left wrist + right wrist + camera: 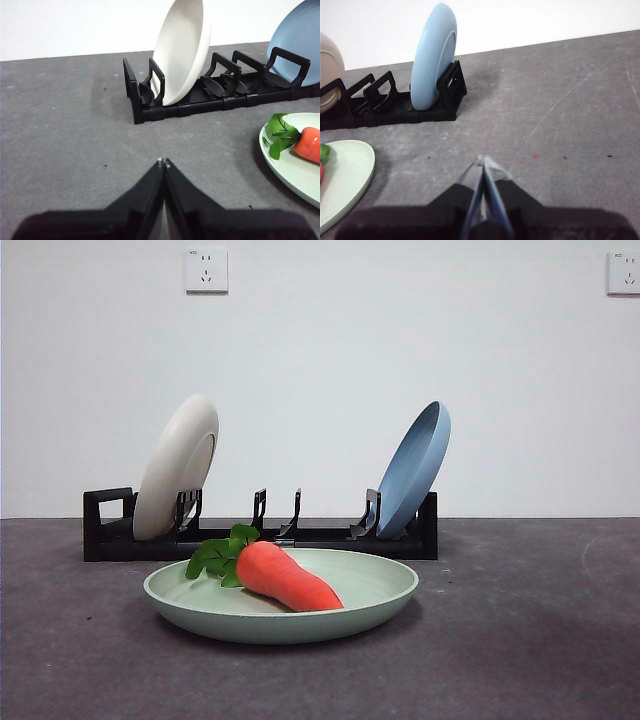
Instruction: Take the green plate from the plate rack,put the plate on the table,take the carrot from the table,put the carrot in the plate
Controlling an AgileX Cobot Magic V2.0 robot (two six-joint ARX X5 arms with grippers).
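Observation:
The green plate (pixel 370 592) lies flat on the dark grey table (pixel 540 640), in front of the black plate rack (pixel 330 538). The carrot (pixel 285 577) lies in the plate, its green leaves toward the rack's handle end. In the left wrist view the plate (pixel 290 167) and carrot (pixel 310 144) show at the edge, off to one side of my left gripper (pixel 163 162), which is shut and empty above bare table. My right gripper (pixel 482 160) is also shut and empty, with the plate (pixel 347 175) to its side. Neither gripper appears in the front view.
A cream-white plate (pixel 178 465) stands in the rack's left slot and a blue plate (pixel 415 468) leans in its right slot. The rack's middle slots hold nothing. A white wall with two sockets rises behind the table.

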